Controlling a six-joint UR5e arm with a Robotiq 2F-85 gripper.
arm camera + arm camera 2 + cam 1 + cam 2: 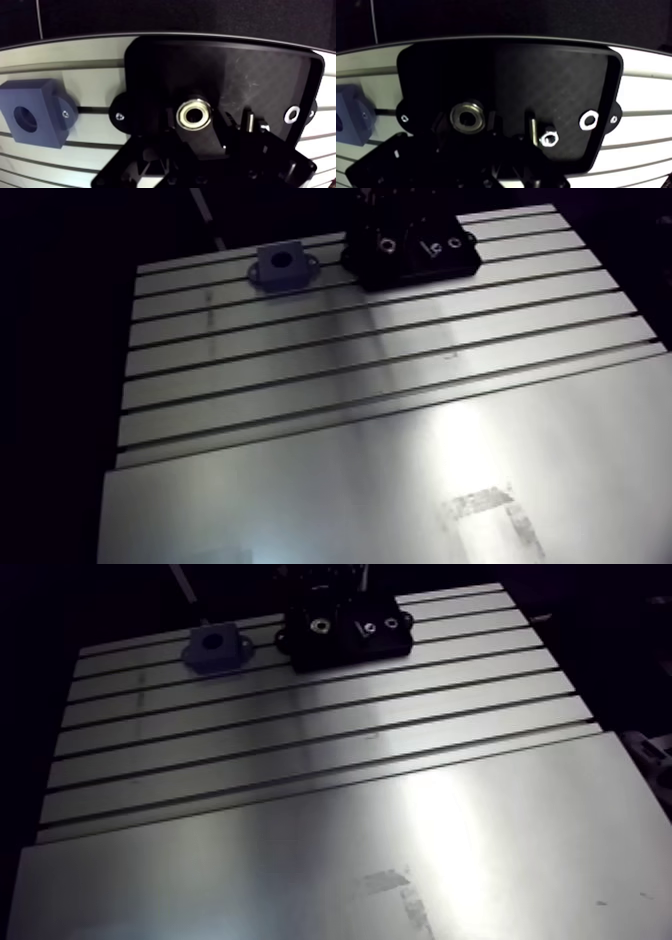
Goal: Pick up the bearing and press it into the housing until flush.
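Quantities visible on the work surface:

- Slotted aluminium table (300, 388): one.
- Grey-blue housing (281, 265): one. It has one round bore and two mounting ears, one on each side. The wrist view shows one screw head, on the ear facing the tray.
- Black tray (250, 65): one. It has two side tabs, with one bright screw head in each.
- Bearing (195, 114): one, a metal ring lying in the tray.
- Flat white ring (588, 120): one, in the tray.
- Small bright nut-like part (549, 138): one, in the tray.
- Short brass-coloured pin (532, 127): one, in the tray.

Loose parts in the tray: four in total.
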